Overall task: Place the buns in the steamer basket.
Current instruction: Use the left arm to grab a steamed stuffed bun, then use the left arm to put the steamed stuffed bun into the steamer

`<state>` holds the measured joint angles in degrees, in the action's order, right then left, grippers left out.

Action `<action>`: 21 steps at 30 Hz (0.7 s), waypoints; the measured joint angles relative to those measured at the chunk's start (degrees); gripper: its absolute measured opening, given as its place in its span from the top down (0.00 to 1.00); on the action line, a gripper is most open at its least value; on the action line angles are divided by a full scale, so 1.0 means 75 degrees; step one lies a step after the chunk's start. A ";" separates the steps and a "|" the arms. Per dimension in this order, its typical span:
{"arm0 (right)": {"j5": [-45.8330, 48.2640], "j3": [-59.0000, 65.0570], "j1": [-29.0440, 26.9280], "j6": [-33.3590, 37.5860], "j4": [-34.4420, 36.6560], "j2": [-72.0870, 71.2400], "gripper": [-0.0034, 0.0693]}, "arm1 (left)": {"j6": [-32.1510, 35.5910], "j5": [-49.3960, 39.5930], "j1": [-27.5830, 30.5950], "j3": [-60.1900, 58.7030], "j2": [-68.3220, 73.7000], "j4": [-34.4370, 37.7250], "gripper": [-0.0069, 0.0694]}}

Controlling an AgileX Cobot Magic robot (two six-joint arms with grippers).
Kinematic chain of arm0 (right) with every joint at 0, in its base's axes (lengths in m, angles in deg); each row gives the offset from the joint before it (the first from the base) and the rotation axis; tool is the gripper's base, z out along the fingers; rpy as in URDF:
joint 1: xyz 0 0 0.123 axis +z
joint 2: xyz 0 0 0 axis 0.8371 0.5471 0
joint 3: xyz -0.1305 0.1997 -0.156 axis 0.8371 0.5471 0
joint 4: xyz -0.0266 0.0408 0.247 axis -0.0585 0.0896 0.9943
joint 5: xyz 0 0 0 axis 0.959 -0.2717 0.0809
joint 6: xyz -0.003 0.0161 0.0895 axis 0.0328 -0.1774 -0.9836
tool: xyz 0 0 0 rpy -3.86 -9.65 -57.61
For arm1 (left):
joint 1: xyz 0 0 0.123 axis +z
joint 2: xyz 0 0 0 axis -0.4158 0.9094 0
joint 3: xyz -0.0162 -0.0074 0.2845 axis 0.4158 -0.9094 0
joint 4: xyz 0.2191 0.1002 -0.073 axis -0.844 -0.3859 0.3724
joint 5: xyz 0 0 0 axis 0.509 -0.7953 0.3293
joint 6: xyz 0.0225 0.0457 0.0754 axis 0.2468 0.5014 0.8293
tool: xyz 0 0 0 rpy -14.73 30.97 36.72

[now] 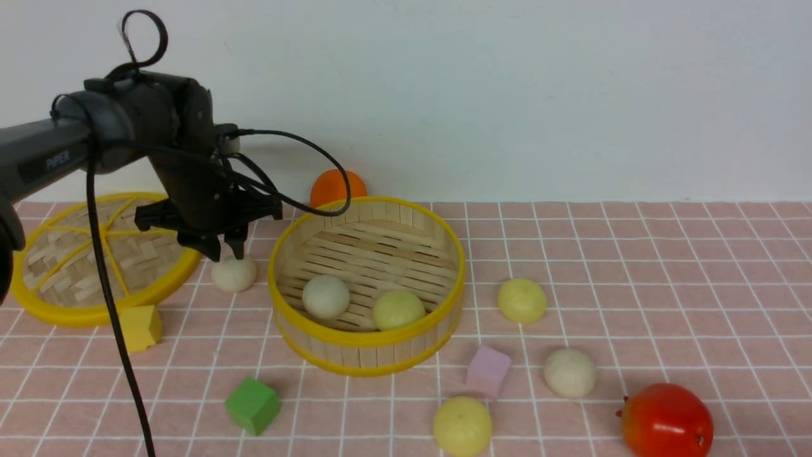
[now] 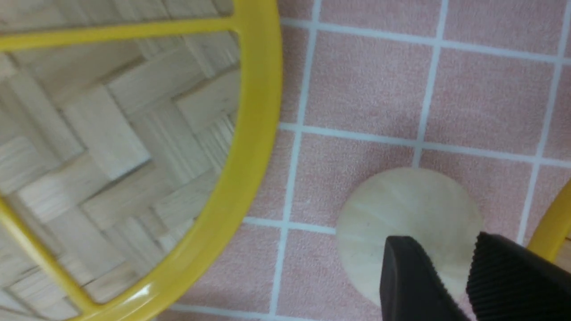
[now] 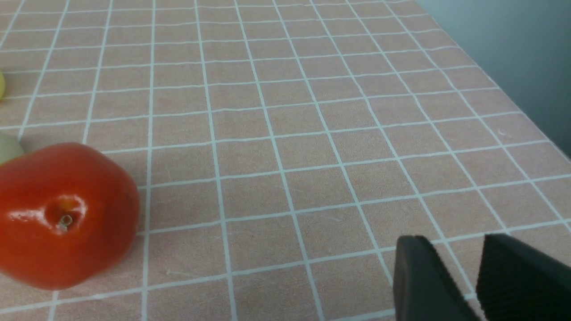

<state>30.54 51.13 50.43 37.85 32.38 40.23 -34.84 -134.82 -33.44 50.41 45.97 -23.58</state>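
My left arm [image 1: 63,152] reaches in, wrist angled down, fingers [image 2: 415,285] slightly apart just above a white bun [image 1: 234,273] between lid [image 1: 95,314] and basket [image 1: 361,339]. 2 buns [image 1: 325,296] [image 1: 398,309] sit inside. Right fingers [image 3: 424,285] apart, empty.

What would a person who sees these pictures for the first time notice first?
Most likely the big round steamer basket in the middle of the pink cloth, with one off-white bun and one pale yellow bun inside. Next, the black left gripper on its left, its tips at the top of another white bun beside the flat lid. The shiny red fruit at the near right also stands out.
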 joint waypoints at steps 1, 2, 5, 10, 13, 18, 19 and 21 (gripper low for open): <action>0.0000 0.0000 0.0000 0.0000 0.0000 0.0000 0.62 | 0.0000 0.0002 0.0000 0.0000 0.0027 0.0000 0.58; 0.0000 0.0000 0.0000 0.0000 0.0000 0.0000 0.62 | 0.0000 -0.0008 0.0000 0.0000 0.0093 0.0000 0.58; 0.0000 0.0000 0.0000 0.0000 0.0000 0.0000 0.62 | 0.0000 0.0007 0.0000 0.0000 0.0229 0.0000 0.58; 0.0000 0.0000 0.0000 0.0000 0.0000 0.0000 0.62 | 0.0000 0.0109 0.0000 0.0015 0.0297 0.0000 0.62; 0.0000 0.0000 0.0000 0.0000 0.0000 0.0000 0.62 | 0.0000 0.0147 0.0000 0.0066 0.0297 0.0000 0.74; 0.0000 0.0000 0.0000 0.0000 0.0000 0.0000 0.62 | 0.0380 -0.0502 0.0000 0.0566 0.0113 0.0162 0.89; 0.0000 0.0000 0.0000 0.0000 0.0000 0.0000 0.62 | 0.0447 -0.0626 0.0000 0.0722 0.0035 0.0235 0.89; 0.0000 0.0000 0.0000 0.0000 0.0000 0.0000 0.62 | 0.0538 -0.0786 0.0000 0.1035 -0.0157 0.0427 0.89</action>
<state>30.54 51.13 50.43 37.85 32.38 40.23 -30.80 -140.71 -33.44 58.17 44.79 -20.38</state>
